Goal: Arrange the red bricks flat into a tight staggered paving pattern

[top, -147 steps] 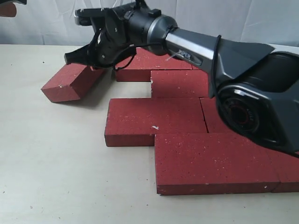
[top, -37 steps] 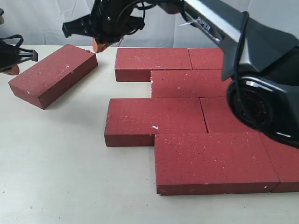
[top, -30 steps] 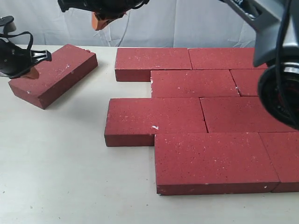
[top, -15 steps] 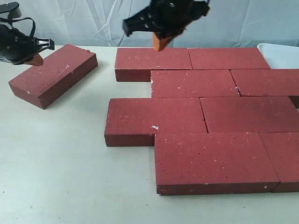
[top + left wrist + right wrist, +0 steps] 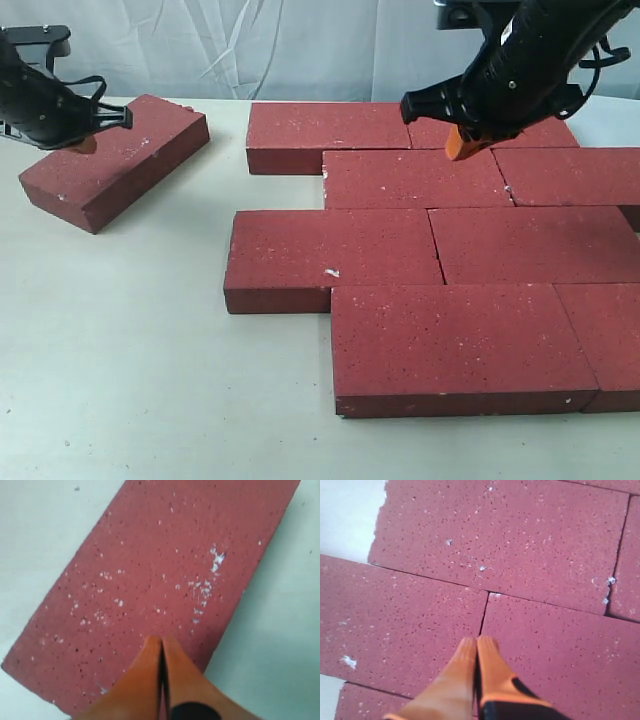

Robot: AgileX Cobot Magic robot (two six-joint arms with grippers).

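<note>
1. At the far left of the exterior view, the left gripper (image 5: 82,143) hangs over the outer part of a loose brick (image 5: 120,160). The wrist view shows its orange fingertips (image 5: 150,655) pressed together with nothing between them. They do not touch the brick's top.
2. That loose brick lies flat on the pale table (image 5: 150,360), turned at an angle to the others. A strip of bare table separates it from them.
3. Right of the gap sits the paved group of red bricks, eight in all, lying flat in four rows of two.
   - The back row begins with a brick (image 5: 325,130) whose neighbour is partly hidden by the right arm.
   - The second row (image 5: 415,178) is shifted to the right.
   - The third row (image 5: 330,255) is shifted back to the left.
   - The front row (image 5: 450,340) is shifted right again.
   - The joints are narrow dark lines and the bricks' sides touch or nearly touch.
4. Over the seam between the back row and the second row, right of centre, hangs the right gripper (image 5: 462,147). Its orange fingertips (image 5: 465,655) are closed against each other and hold nothing. In the wrist view they point at a joint where two bricks meet end to end under a third.
5. At the far right edge, behind the right arm, a pale shape (image 5: 620,120) shows beyond the back row. It is a container, too hidden to tell what it holds.
</note>
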